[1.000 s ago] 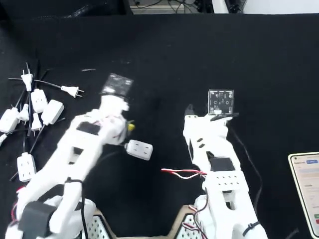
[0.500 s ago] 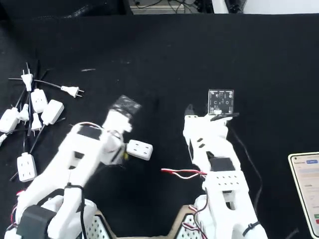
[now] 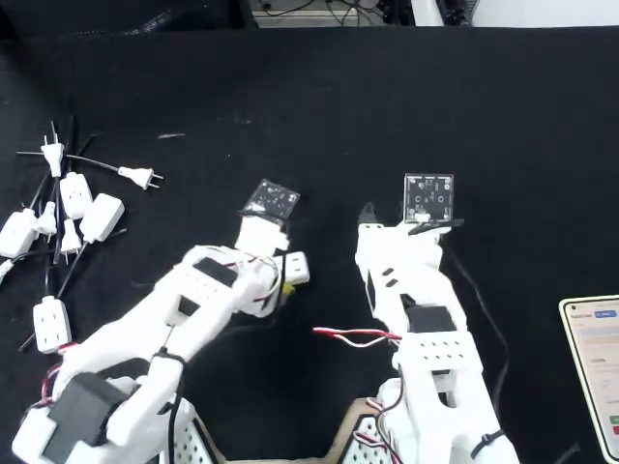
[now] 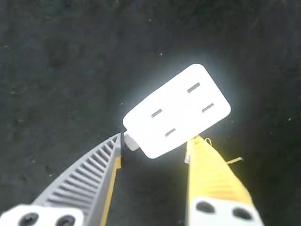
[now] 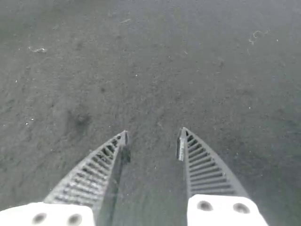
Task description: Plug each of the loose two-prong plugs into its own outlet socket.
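Left wrist view: four-slot socket [image 4: 176, 110]

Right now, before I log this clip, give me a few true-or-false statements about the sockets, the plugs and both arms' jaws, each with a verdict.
1. The white rectangular outlet socket block sits at the tips of the left arm's jaws, which are open. True.
2. A two-prong plug is already pushed into that block. False: all four slots are empty.
3. The right arm's jaws are shut on a plug. False: they are open over bare black cloth.
4. A cluster of white plugs and sockets lies near the left edge of the high view. True.
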You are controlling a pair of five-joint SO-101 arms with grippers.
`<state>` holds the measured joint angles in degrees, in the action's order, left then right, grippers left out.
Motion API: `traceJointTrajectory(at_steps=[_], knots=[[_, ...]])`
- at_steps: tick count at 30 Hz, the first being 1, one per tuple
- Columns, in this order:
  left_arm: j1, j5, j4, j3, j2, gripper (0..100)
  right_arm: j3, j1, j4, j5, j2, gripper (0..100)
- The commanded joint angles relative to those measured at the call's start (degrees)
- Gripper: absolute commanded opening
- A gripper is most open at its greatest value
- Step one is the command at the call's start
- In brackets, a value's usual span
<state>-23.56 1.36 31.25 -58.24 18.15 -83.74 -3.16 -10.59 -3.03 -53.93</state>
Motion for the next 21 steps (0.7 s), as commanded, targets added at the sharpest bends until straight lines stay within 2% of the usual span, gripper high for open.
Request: traceJointTrajectory(at_steps=[1,3,6,8,10,13,18,21], knots=[[-1.5,1.4,-0.3,3.4,0.3,22,2.8,1.4,1.5,-0.1,-0.1,16.7],[-0.9,1.2,2.9,4.7,2.0,22,2.8,1.4,1.5,0.0,-0.1,16.7],[1.4,1.0,12.4,8.6,7.0,22,2.8,1.2,1.5,0.0,-0.1,16.7],[4.6,0.1,20.1,11.9,11.7,22,2.8,1.2,1.5,0.0,-0.1,16.7],[9.6,-4.1,27.5,14.8,16.6,22,2.8,1.2,1.5,0.0,-0.1,16.7],[21.7,-11.8,34.2,16.7,22.8,22,2.8,1.1,1.5,0.0,-0.1,16.7],[46.6,-25.3,34.7,16.2,25.4,22,2.7,1.1,1.4,0.0,-0.1,16.7],[57.5,-32.2,34.5,17.0,21.9,22,2.7,1.1,1.3,0.0,-0.1,16.7]])
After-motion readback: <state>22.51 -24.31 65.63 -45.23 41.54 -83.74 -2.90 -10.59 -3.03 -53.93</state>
